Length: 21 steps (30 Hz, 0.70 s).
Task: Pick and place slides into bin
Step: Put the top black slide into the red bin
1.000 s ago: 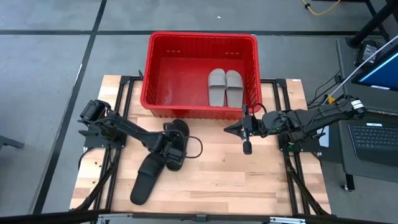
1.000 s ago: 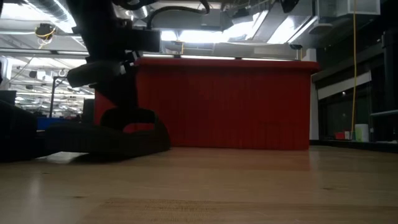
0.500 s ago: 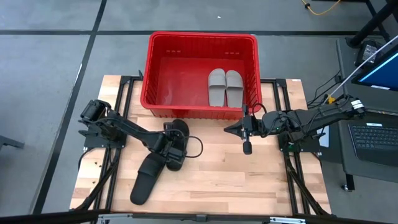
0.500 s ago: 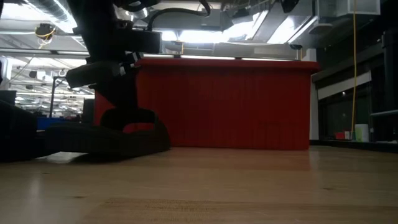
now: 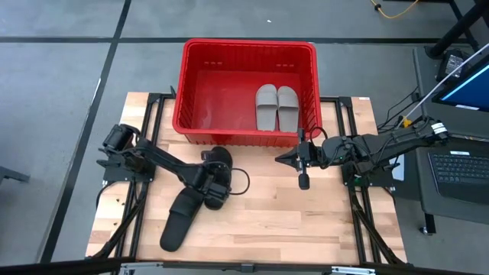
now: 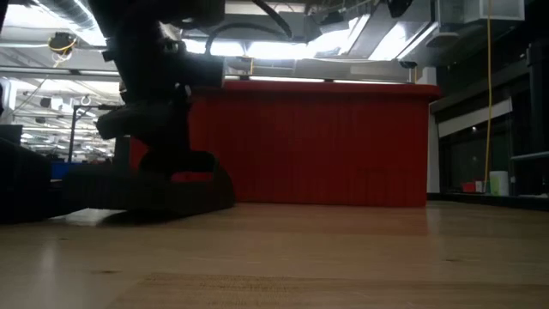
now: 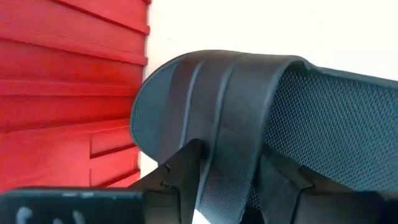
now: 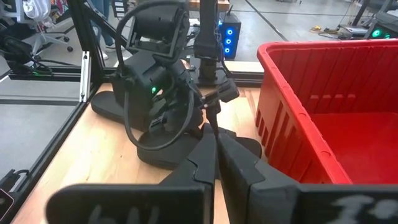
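Note:
The red bin (image 5: 246,53) stands at the table's far middle with two grey slides (image 5: 276,107) lying flat in its right half. One black slide (image 5: 220,162) lies on the table just in front of the bin's near wall. My left gripper (image 5: 208,186) is down on it, closing on its strap (image 7: 230,118). It also shows in the low view (image 6: 176,190). A second black slide (image 5: 177,221) lies flat nearer the front left. My right gripper (image 5: 280,159) hangs shut and empty above the table, right of the first slide. My left gripper has the black slide's wide strap at its edge (image 7: 219,177) between its two fingers. One finger (image 7: 181,169) is on the strap's outer face, the other (image 7: 281,182) on the footbed side. The fingers come slanting down from the table's left. The slide's sole rests on the table.
The bin's left half (image 5: 214,92) is bare. The bin's near wall (image 7: 62,93) stands close beside the first black slide. Open wooden table top (image 5: 306,221) lies at the front right. A laptop (image 5: 458,172) and cables sit off the table's right edge.
My left gripper has sunk a little lower onto the black slide. The slide stays on the table in the same place.

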Tool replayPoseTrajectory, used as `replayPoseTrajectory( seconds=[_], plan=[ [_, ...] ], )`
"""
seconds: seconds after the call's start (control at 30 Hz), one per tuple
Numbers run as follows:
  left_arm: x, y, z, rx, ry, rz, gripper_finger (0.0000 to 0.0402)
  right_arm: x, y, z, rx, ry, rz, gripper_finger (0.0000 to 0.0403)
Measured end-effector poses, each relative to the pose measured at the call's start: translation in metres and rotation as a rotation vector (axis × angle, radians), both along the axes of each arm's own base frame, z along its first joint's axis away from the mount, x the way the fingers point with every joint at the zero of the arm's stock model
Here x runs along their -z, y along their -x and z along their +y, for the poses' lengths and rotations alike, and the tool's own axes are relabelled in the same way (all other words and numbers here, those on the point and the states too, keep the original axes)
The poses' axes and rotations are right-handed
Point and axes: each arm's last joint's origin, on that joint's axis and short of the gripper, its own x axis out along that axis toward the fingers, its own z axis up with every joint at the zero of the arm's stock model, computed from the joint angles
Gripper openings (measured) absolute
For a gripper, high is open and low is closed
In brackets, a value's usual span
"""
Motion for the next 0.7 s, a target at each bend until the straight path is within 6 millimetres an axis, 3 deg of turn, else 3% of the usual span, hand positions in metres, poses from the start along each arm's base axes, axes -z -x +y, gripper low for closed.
replayPoseTrajectory(
  seconds=[0.33,0.7],
  plan=[
    [-0.0046,0.0012,-0.0002,0.001,0.021,-0.013,0.0059,0.0002,0.0001,0.0000,-0.001,0.004,0.002,0.0020],
    [-0.0088,0.0025,-0.0011,0.004,0.037,-0.023,0.0011,0.0027,0.0008,-0.0002,-0.004,0.022,0.029,0.0020]
  ],
)
